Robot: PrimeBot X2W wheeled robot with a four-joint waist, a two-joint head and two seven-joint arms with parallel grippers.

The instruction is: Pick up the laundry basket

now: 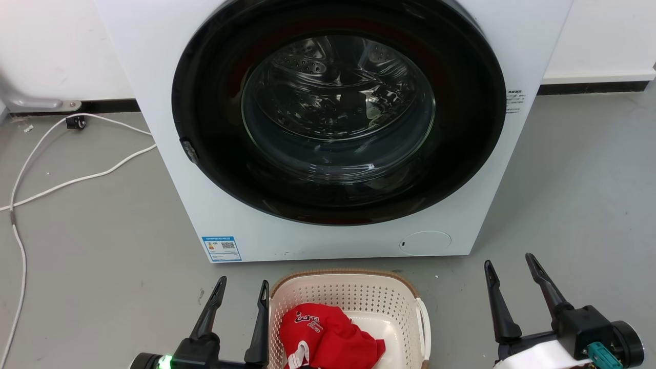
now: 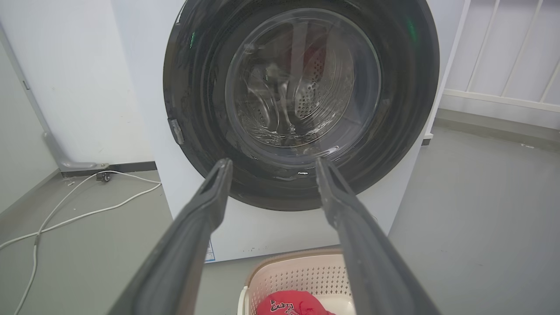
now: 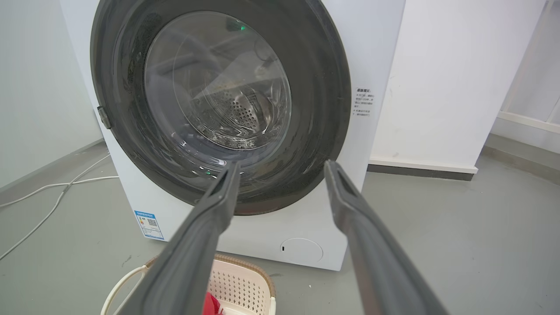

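Observation:
The laundry basket (image 1: 359, 294) is cream with perforated walls and a brown woven-look rim. It stands on the grey floor just in front of the washer, at the bottom middle of the head view, with a red garment (image 1: 325, 335) inside. A white handle (image 1: 423, 323) shows on its right side. My left gripper (image 1: 243, 289) is open beside the basket's left rim, its inner finger close to that rim. My right gripper (image 1: 510, 264) is open, well to the right of the basket. The basket (image 2: 302, 273) also appears low in the left wrist view and the basket (image 3: 240, 284) in the right wrist view.
A white front-loading washer (image 1: 328, 128) with a shut dark round door fills the space ahead. White cables (image 1: 77, 179) trail over the floor at the left. Bare grey floor (image 1: 574, 195) lies to the right of the washer.

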